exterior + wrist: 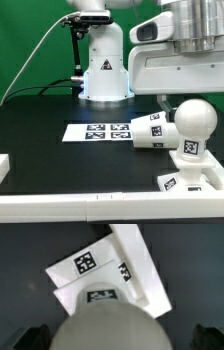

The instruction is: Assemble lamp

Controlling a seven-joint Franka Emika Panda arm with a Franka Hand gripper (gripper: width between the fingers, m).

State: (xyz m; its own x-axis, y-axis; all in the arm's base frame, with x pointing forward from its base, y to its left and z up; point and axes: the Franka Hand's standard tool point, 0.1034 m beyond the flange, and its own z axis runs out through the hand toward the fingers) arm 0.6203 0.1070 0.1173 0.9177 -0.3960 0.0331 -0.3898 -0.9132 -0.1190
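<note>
While bulb sits over base, jaws apart (gaps either side), shade near.

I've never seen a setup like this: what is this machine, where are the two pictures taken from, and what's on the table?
It is a robot arm joining loose parts. One picture is from a camera off the arm, the other from one on its wrist, looking past the end effector. On the table lie the lamp shade, the marker board and the base, with the bulb seemingly standing on it. The open fingers flank the bulb; nothing is held.
</note>
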